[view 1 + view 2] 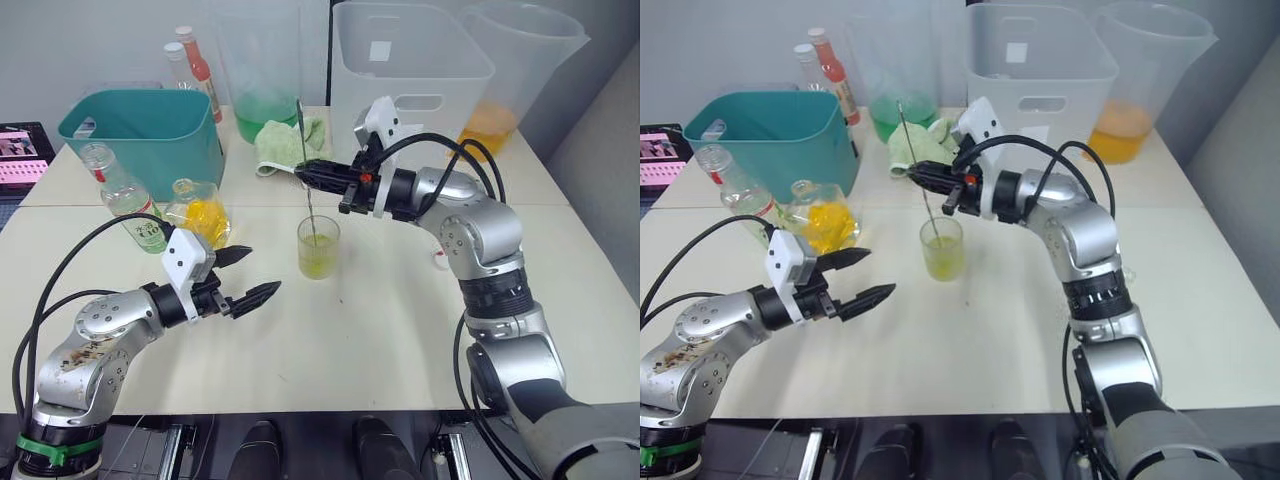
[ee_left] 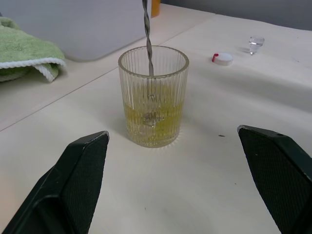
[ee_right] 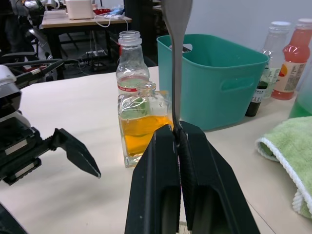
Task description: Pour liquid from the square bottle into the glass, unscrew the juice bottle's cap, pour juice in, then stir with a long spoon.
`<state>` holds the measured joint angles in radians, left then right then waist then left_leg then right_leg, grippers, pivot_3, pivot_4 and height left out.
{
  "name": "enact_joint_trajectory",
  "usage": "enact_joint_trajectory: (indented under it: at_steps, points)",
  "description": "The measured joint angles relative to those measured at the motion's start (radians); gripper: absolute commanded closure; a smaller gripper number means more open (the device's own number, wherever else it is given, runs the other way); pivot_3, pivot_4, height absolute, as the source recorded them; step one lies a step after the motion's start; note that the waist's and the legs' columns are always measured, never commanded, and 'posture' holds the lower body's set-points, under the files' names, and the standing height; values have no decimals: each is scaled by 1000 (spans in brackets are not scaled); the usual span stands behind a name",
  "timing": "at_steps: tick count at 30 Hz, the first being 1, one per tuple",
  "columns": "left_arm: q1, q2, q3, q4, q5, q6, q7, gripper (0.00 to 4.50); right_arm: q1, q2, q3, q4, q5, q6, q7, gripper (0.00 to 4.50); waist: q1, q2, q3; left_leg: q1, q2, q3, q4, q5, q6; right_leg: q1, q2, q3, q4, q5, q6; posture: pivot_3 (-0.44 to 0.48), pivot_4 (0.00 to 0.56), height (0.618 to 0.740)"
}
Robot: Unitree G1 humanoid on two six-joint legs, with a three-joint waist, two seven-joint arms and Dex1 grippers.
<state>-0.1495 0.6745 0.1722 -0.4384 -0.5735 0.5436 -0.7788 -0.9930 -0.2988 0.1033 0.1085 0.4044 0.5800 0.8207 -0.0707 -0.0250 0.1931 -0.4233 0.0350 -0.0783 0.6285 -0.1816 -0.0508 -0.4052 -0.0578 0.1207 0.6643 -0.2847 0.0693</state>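
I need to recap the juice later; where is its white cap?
The cap lies on the table, on the robot's right of the glass, below the right arm.

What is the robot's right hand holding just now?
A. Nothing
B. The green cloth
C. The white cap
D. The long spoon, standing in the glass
D: the right hand is shut on the long spoon, whose lower end stands in the yellow-green liquid in the glass; the white cap lies on the table.
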Motion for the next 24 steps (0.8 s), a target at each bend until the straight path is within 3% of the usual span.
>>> enact_joint_trajectory:
  at_steps: [14, 24]
  points:
    - [-3, 0, -6, 7, 1, -3, -17, 15, -6, -78, 27, -53, -31, -5, 60, 4500, 1, 0, 0, 0, 0, 0, 0, 0, 0, 0, 0, 0, 0, 0, 0, 0, 150, 740]
    - [-3, 0, -15, 15, 20, -5, -21, 15, 25, -22, -26, -129, 97, 125, 45, 4500, 0, 0, 0, 0, 0, 0, 0, 0, 0, 0, 0, 0, 0, 0, 0, 0, 150, 740]
